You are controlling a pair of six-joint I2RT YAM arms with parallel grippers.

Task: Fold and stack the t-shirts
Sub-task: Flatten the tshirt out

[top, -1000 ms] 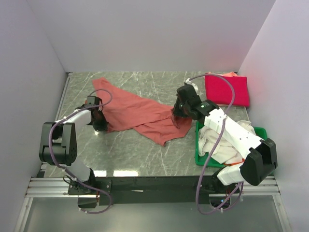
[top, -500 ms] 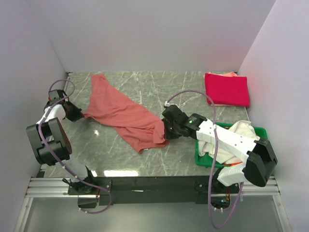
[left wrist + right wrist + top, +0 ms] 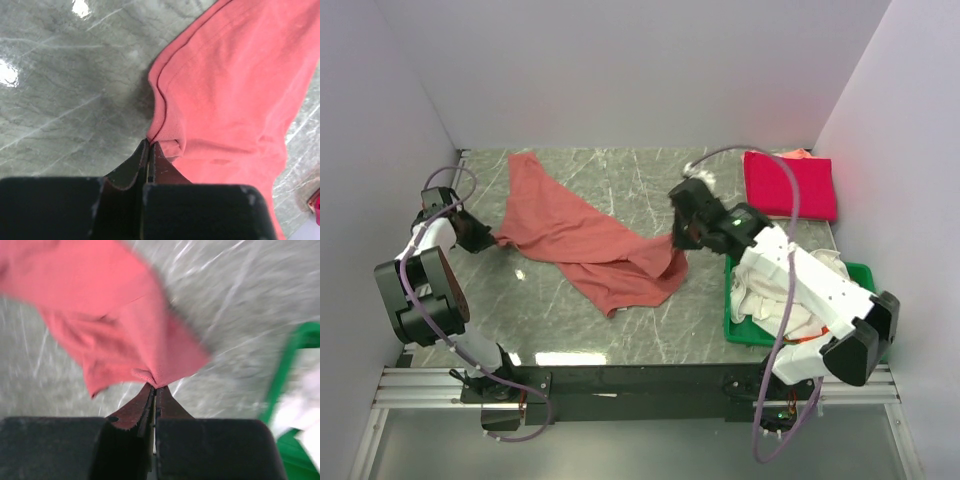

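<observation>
Dusty salmon-red cloth t-shirt (image 3: 585,245) lay stretched mid grey marble tabletop (image 3: 650,170). Left gripper (image 3: 488,240) stayed clamped on its left hem. Right gripper (image 3: 677,244), pinched tight on the right corner, had risen a little.

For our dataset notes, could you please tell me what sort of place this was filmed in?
Probably a robotics lab test cell, not a home: plain white walls box in a marble-patterned tabletop, and the left arm and right arm are mounted on a metal rail at its near edge.
</observation>
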